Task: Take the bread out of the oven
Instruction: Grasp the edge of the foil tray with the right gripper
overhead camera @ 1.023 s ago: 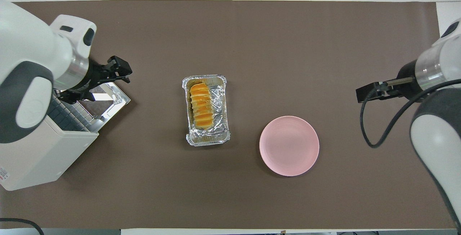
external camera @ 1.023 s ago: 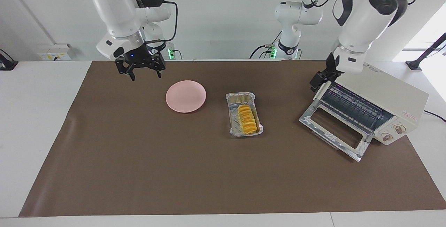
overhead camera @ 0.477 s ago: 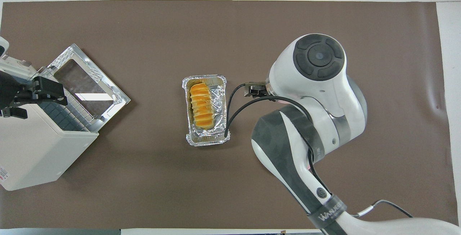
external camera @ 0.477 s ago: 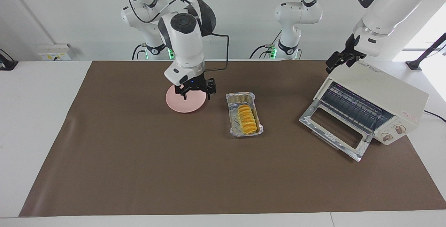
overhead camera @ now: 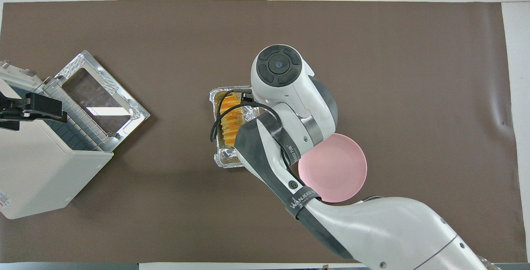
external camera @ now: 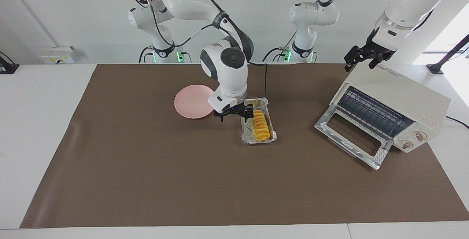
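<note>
The bread [external camera: 259,125] [overhead camera: 231,121], a ridged golden loaf, lies in a crinkled foil tray [external camera: 244,136] [overhead camera: 225,161] on the brown mat, outside the oven. The cream oven [external camera: 399,98] [overhead camera: 45,170] stands at the left arm's end of the table with its glass door [external camera: 350,136] [overhead camera: 103,96] dropped open and its wire rack bare. My right gripper [external camera: 236,116] is open, low over the tray's end farther from the robots. One of its fingers is by the bread, the other outside the tray toward the plate. My left gripper [external camera: 362,60] [overhead camera: 31,107] hangs open above the oven's top.
A pink plate [external camera: 192,101] [overhead camera: 337,170] with nothing on it sits beside the tray, toward the right arm's end of the table. In the overhead view the right arm covers part of the tray and the plate's edge. The brown mat [external camera: 165,180] spreads under everything.
My right arm has swung from the table's end past the plate to the foil tray. My left gripper has lifted from the oven's opening to above its top.
</note>
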`<action>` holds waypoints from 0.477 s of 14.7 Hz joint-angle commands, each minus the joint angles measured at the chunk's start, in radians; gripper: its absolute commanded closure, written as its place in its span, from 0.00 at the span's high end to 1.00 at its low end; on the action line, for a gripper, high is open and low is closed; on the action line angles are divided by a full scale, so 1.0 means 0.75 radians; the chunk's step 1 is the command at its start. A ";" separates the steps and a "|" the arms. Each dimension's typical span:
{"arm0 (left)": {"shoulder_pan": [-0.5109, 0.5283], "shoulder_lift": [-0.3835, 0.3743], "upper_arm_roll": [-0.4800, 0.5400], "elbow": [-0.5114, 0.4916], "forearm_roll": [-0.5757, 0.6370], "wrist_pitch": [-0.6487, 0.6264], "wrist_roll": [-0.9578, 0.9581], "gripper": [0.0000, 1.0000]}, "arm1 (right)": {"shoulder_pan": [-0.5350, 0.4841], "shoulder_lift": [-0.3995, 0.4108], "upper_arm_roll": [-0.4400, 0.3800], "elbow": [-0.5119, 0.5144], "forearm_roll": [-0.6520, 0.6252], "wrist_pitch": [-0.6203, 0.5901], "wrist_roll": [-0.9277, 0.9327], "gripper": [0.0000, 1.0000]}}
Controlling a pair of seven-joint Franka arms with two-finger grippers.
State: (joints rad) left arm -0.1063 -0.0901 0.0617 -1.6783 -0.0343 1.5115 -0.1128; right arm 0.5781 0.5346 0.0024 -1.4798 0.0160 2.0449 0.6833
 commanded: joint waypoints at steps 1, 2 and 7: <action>0.045 0.012 -0.015 0.014 -0.018 -0.029 0.046 1.00 | 0.011 0.075 -0.007 0.059 0.001 0.032 0.026 1.00; 0.041 0.012 -0.013 0.010 -0.018 -0.009 0.056 1.00 | 0.019 0.081 -0.007 0.050 -0.009 0.049 0.026 1.00; 0.056 0.010 -0.009 -0.029 -0.018 0.032 0.060 1.00 | 0.035 0.079 -0.007 -0.044 -0.017 0.145 0.022 1.00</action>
State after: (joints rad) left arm -0.0835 -0.0857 0.0616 -1.6911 -0.0343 1.5140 -0.0881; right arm 0.5986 0.6008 0.0020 -1.4834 0.0137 2.1229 0.6861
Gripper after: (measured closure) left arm 0.000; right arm 0.000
